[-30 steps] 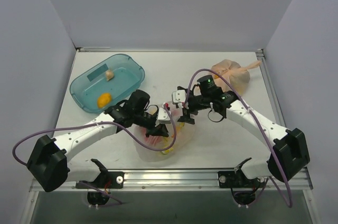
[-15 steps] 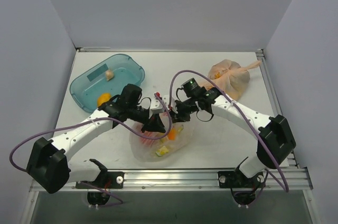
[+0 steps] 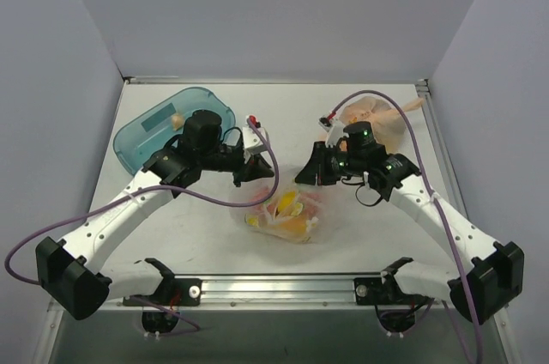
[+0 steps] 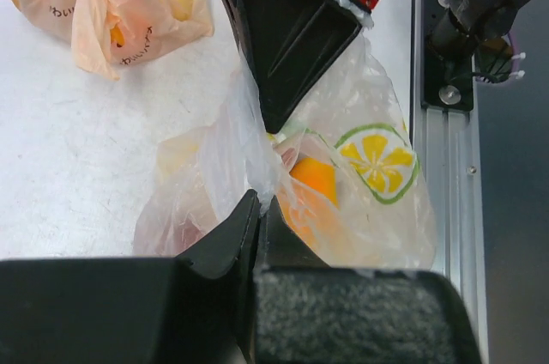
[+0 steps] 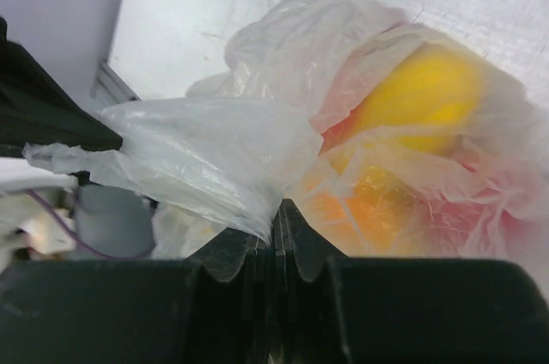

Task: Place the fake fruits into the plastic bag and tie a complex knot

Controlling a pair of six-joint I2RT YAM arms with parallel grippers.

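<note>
The clear plastic bag (image 3: 287,214) lies on the table between the arms, with fake fruits inside it. In the left wrist view an orange fruit (image 4: 314,178) shows through the film, which has a lemon slice (image 4: 378,158) printed on it. The right wrist view shows a yellow fruit (image 5: 422,98) inside the bag. My left gripper (image 3: 261,172) is shut on a strip of the bag's film (image 4: 256,145) at the bag's left. My right gripper (image 3: 303,177) is shut on another flap of film (image 5: 214,149) at its right. The film runs taut between the two. No knot shows.
A teal tray (image 3: 146,145) stands at the back left, partly under my left arm, with a small pale fruit piece (image 3: 176,120) in it. A peach-orange tied bag (image 3: 377,119) of fruit lies at the back right, behind my right arm. The table's metal rail (image 3: 283,282) runs along the near edge.
My right gripper has shut on the bag's film. My left gripper has moved toward the back, and the bag has shifted right and bunched up around the fruits.
</note>
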